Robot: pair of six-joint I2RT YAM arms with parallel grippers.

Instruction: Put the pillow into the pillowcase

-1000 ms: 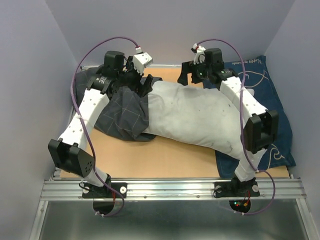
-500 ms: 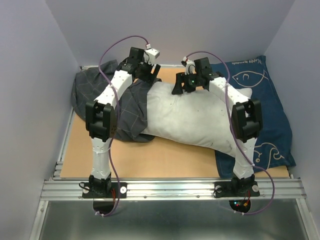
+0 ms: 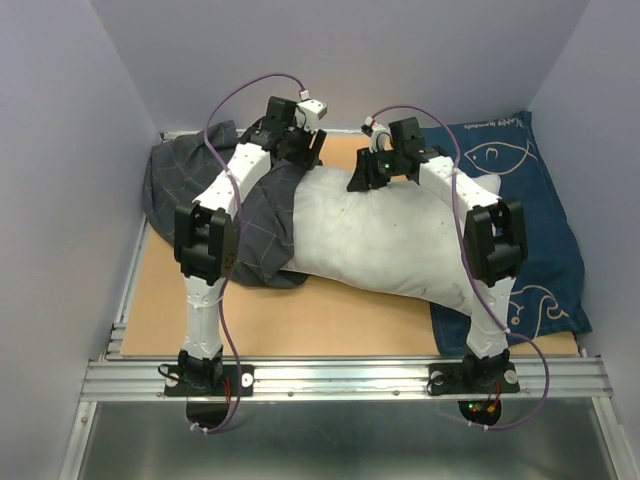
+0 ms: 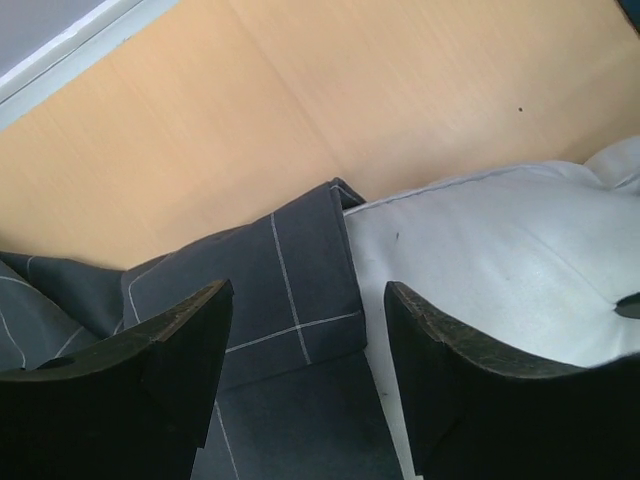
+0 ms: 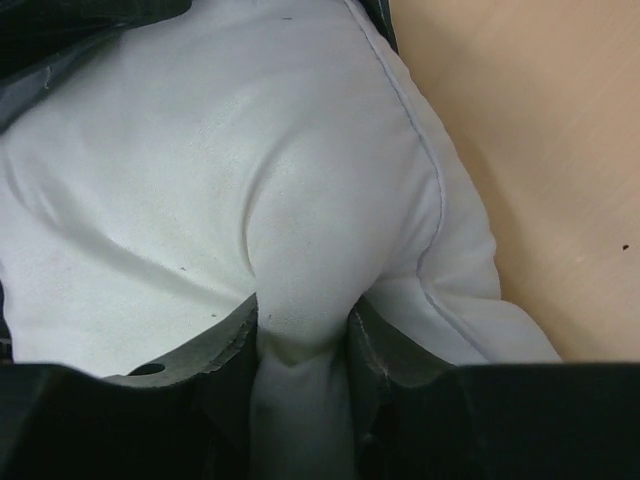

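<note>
The left end of the pillow (image 3: pixel 380 230) is hidden inside the pillowcase (image 3: pixel 265 232). Part of the navy fish cloth (image 3: pixel 545 190) lies hidden beneath the pillow's right end.

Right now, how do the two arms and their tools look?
The left arm and right arm: white links, black joint housings, a purple cable looping along each. The left tool and right tool: two black curved fingers each, edges scuffed.
</note>
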